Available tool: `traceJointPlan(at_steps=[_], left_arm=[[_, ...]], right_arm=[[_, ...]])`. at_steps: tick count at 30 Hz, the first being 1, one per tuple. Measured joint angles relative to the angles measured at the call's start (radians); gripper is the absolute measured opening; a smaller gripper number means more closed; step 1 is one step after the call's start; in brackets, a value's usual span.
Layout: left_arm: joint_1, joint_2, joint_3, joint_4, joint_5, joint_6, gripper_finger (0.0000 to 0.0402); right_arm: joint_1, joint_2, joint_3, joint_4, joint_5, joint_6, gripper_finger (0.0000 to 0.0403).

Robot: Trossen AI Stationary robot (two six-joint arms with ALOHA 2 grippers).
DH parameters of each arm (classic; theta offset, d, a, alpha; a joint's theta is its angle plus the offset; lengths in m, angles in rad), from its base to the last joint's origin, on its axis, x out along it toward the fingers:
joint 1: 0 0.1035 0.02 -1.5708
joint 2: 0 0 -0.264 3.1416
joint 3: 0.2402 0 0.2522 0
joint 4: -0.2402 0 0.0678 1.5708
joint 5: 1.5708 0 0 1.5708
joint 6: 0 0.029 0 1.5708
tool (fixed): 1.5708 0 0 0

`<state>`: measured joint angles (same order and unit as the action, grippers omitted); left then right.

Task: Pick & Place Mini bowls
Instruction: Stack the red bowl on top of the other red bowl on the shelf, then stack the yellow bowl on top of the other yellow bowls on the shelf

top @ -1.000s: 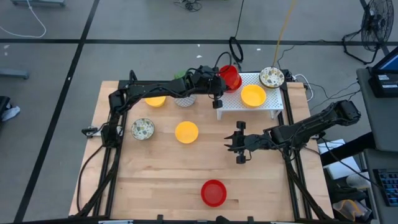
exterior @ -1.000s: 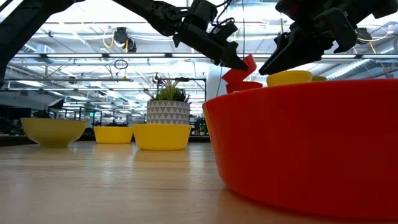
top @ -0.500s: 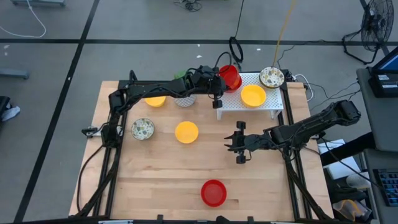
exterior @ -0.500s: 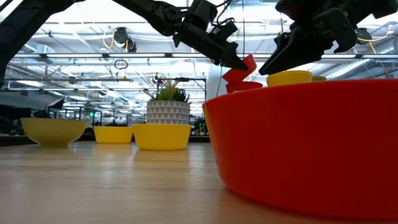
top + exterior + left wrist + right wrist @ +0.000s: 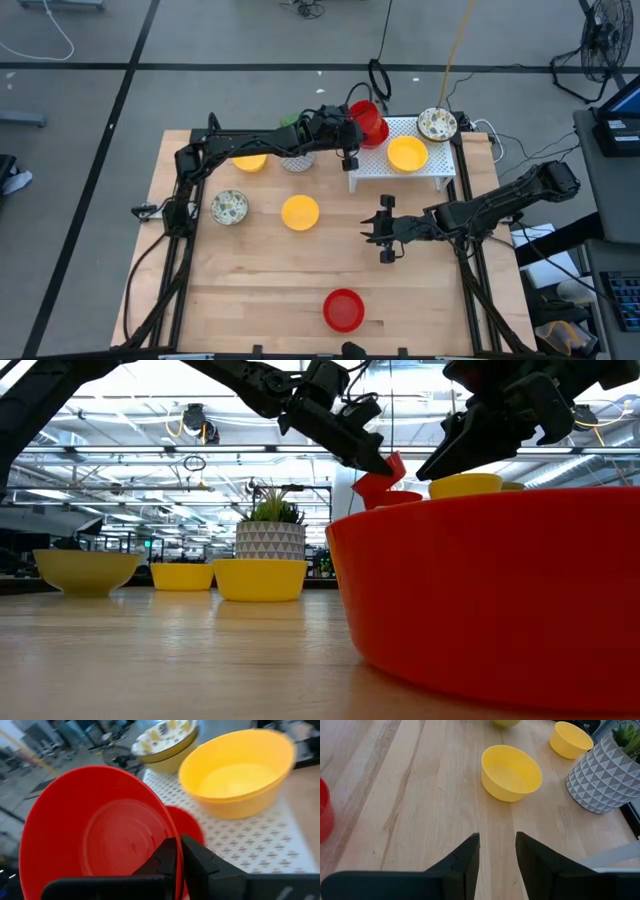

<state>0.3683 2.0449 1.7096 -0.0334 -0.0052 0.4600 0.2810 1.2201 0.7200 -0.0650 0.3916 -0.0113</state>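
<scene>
My left gripper (image 5: 352,136) reaches over the left end of the white perforated rack (image 5: 425,176) and is shut on a red mini bowl (image 5: 368,122). A second red bowl (image 5: 189,824) sits on the rack just beyond it. A yellow bowl (image 5: 407,153) and a speckled bowl (image 5: 437,123) also stand on the rack. On the table rest yellow bowls (image 5: 300,212) (image 5: 249,161), a speckled bowl (image 5: 229,207) and a red bowl (image 5: 344,310). My right gripper (image 5: 383,230) hovers open over the table's middle right, touching nothing. My left gripper pinches the red bowl by its rim (image 5: 172,832), one finger inside the bowl and one outside. The fingers come from the table's left, slanting down. The bowl (image 5: 378,475) is lifted clear and tipped steeply on edge above the rack's other red bowl.
A pale patterned pot with a green plant (image 5: 602,775) stands under the left arm near the table's far edge. Bare wood lies between the yellow bowl and the red bowl at the near edge. Cables run behind the rack.
My left gripper has moved slightly toward the far side with the red bowl, which stays at about the same height above the red bowl on the rack. The right arm has kept still.
</scene>
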Motion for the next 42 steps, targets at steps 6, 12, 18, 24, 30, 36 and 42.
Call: traceJointPlan(at_steps=[6,12,18,24,30,36,42], left_arm=[[0.002,0.0,0.0,0.0,-0.045,0.01,0.0025],[0.001,0.0,0.0,0.0,-0.023,0.027,0.0026],[0.001,0.0,0.0,0.0,-0.022,0.027,0.0026],[0.001,0.0,0.0,0.0,-0.022,0.029,0.0029],[0.001,-0.001,0.0,0.009,-0.022,0.03,0.0086],[0.001,-0.002,0.0,0.087,-0.021,0.036,0.0144],[-0.008,-0.018,-0.001,0.179,-0.021,0.022,0.0158]], right_arm=[[0.0,0.0,0.0,0.0,0.0,0.0,0.0114],[0.0,0.0,0.0,0.0,0.0,0.0,0.0114],[0.0,0.0,0.0,0.0,0.0,0.0,0.0114],[0.0,0.0,0.0,0.0,0.0,0.0,0.0114],[0.0,0.0,0.0,0.0,0.0,0.0,0.0114],[0.0,0.0,0.0,0.0,0.0,0.0,0.0114],[0.0,0.0,0.0,0.0,0.0,0.0,0.0114]])
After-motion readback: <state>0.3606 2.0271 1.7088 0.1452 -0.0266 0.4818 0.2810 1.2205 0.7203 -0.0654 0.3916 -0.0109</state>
